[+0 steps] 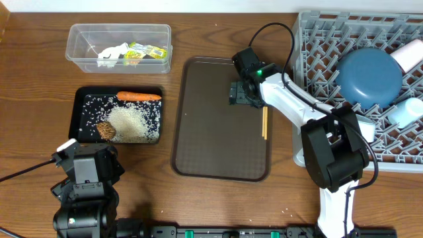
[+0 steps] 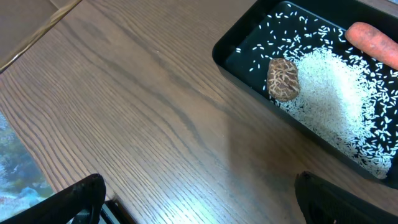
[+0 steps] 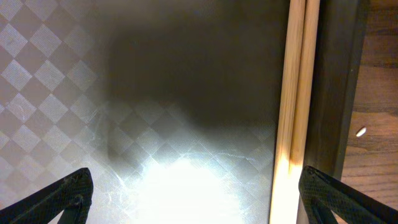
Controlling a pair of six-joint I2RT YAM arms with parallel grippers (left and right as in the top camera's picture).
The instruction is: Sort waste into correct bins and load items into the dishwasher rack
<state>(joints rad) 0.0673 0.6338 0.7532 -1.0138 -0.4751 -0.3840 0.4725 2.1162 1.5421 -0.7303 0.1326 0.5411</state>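
Note:
Wooden chopsticks (image 1: 264, 123) lie along the right side of the brown serving tray (image 1: 211, 132). My right gripper (image 1: 239, 92) hovers open low over that tray. In the right wrist view the chopsticks (image 3: 295, 93) run just inside its right finger, and the gripper (image 3: 196, 180) holds nothing. The black tray (image 1: 76, 112) holds an orange carrot (image 1: 139, 96), white rice (image 1: 132, 122) and a brown lump (image 1: 106, 130). My left gripper (image 2: 199, 186) is open over bare wood, short of the black tray (image 2: 249, 81) and the lump (image 2: 283, 78). The clear tub (image 1: 79, 39) contains crumpled paper (image 1: 109, 54) and yellow-green wrappers (image 1: 145, 51).
The grey dishwasher rack (image 1: 317, 39) fills the right side, holding a dark blue dish (image 1: 370, 76), a white cup (image 1: 410, 53) and a light blue cup (image 1: 404, 112). The left arm's wrist (image 1: 86, 178) sits at the front left, with a cable trailing left.

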